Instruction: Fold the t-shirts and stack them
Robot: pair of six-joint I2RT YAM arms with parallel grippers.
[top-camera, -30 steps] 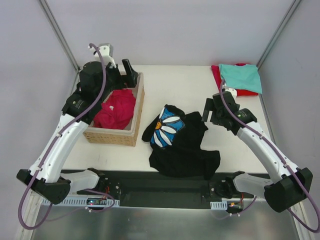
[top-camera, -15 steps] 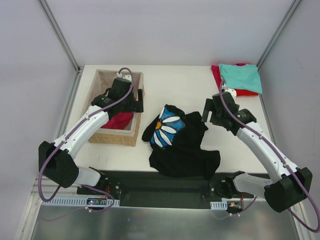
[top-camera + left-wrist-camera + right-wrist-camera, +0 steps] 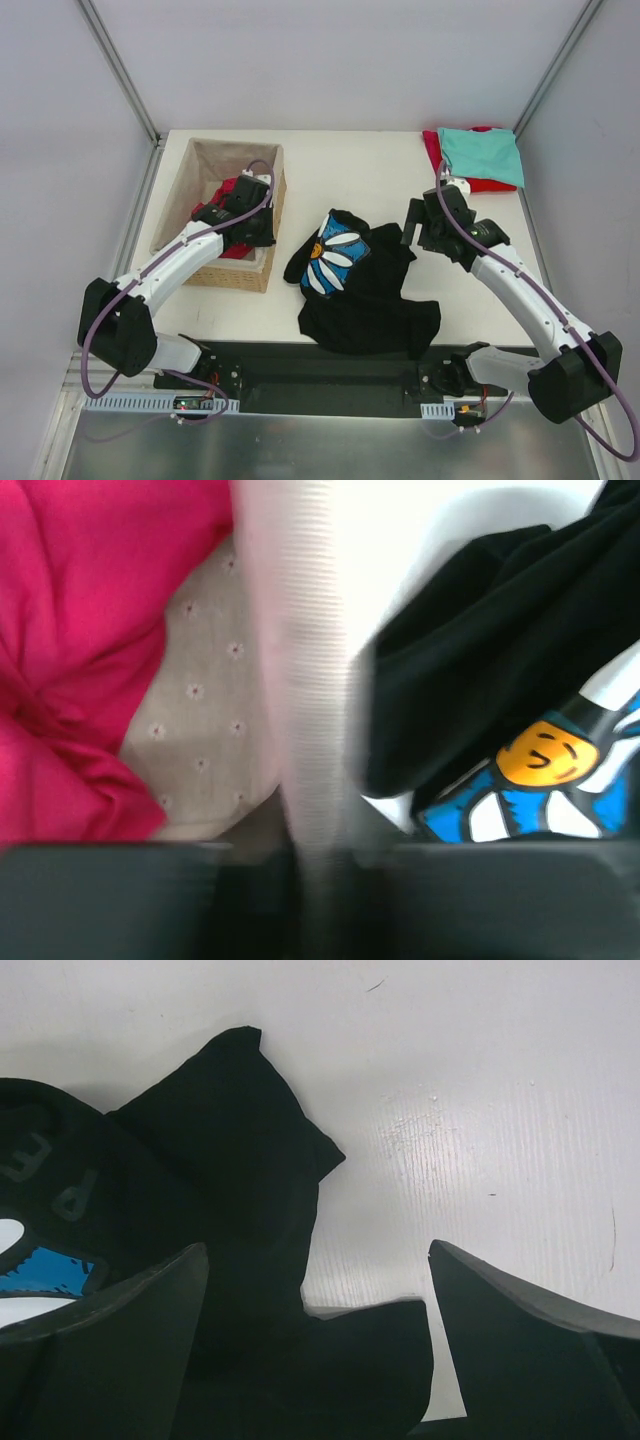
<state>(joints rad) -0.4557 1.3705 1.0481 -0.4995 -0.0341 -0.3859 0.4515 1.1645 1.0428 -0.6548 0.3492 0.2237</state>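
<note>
A black t-shirt (image 3: 365, 290) with a white-blue flower print (image 3: 333, 258) lies crumpled at the table's middle. A crimson-pink t-shirt (image 3: 233, 191) sits in the wicker basket (image 3: 170, 205). At the far right, a teal t-shirt (image 3: 482, 155) lies folded on a red one (image 3: 433, 152). My left gripper (image 3: 262, 228) straddles the basket's right wall (image 3: 290, 660), its jaws closed in on it; the crimson-pink t-shirt (image 3: 80, 630) is to one side, the black one (image 3: 480, 660) to the other. My right gripper (image 3: 415, 222) hangs open over the black t-shirt's (image 3: 220, 1160) right edge.
The basket's beige dotted lining (image 3: 200, 710) shows beside the pink cloth. Grey walls close in the white table (image 3: 360, 170) on three sides. A black rail (image 3: 320, 375) holding the arm bases runs along the near edge.
My left arm has swung down from above the basket's back to its right wall, and its jaws have closed in on that wall. The right arm has stayed put.
</note>
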